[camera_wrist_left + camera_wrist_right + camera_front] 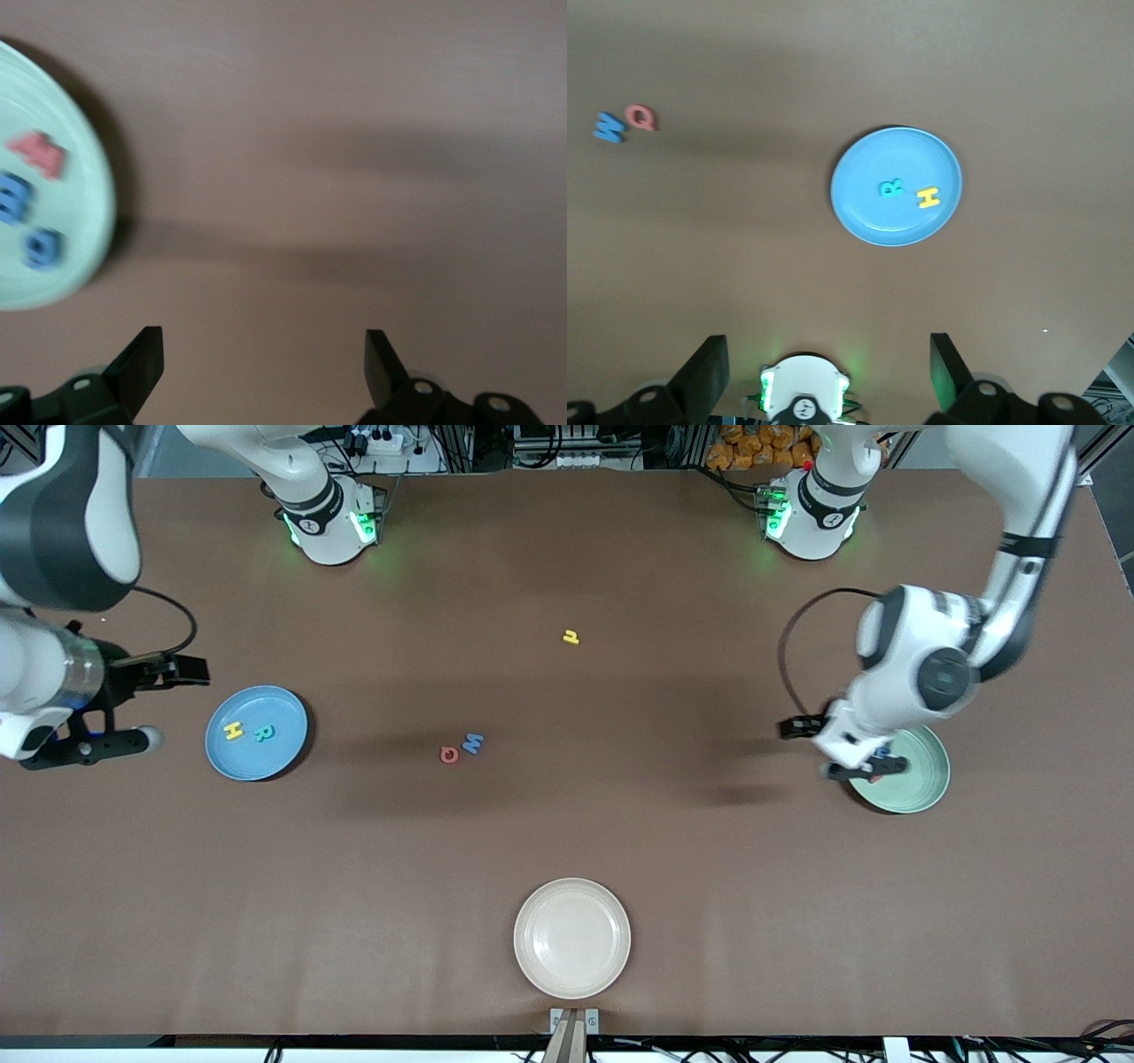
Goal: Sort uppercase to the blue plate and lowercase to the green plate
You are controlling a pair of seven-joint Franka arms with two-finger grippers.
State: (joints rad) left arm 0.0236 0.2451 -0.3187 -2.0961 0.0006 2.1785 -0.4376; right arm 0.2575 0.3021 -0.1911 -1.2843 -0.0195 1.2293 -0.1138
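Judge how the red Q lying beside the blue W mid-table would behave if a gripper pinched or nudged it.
The red Q lies flat and looks thin, so it would probably slide, not roll or tip. Being tiny beside the blue plate, it is likely very light. It lies close beside the blue W, so a nudge may shift both.

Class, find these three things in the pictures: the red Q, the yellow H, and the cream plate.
red Q [449, 755], front view, on the letter's ring.
yellow H [233, 732], front view, on its crossbar.
cream plate [571, 937], front view, on its bare middle.
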